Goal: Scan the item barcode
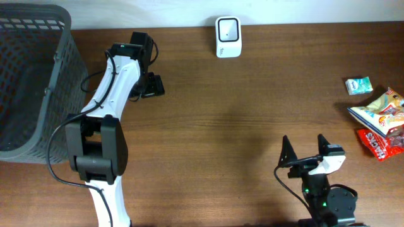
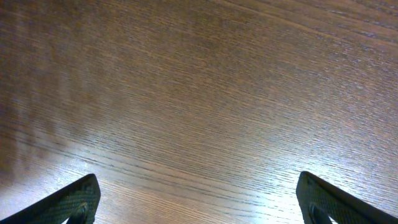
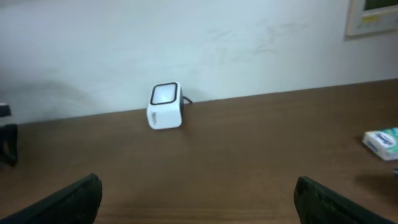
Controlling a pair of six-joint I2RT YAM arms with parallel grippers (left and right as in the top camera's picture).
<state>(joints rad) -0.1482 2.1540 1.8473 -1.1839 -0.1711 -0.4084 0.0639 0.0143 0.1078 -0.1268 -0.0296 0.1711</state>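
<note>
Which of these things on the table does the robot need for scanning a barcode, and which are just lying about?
For the job: white scanner; small green box, yellow snack packet and red packet, any of which could be the item; left gripper and right gripper, both open.

Lying about: grey basket, probably.

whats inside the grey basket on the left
Only the mesh walls and floor of the basket show in the overhead view; no item is visible inside. Its left side runs past the picture's edge, so that part cannot be checked.
</note>
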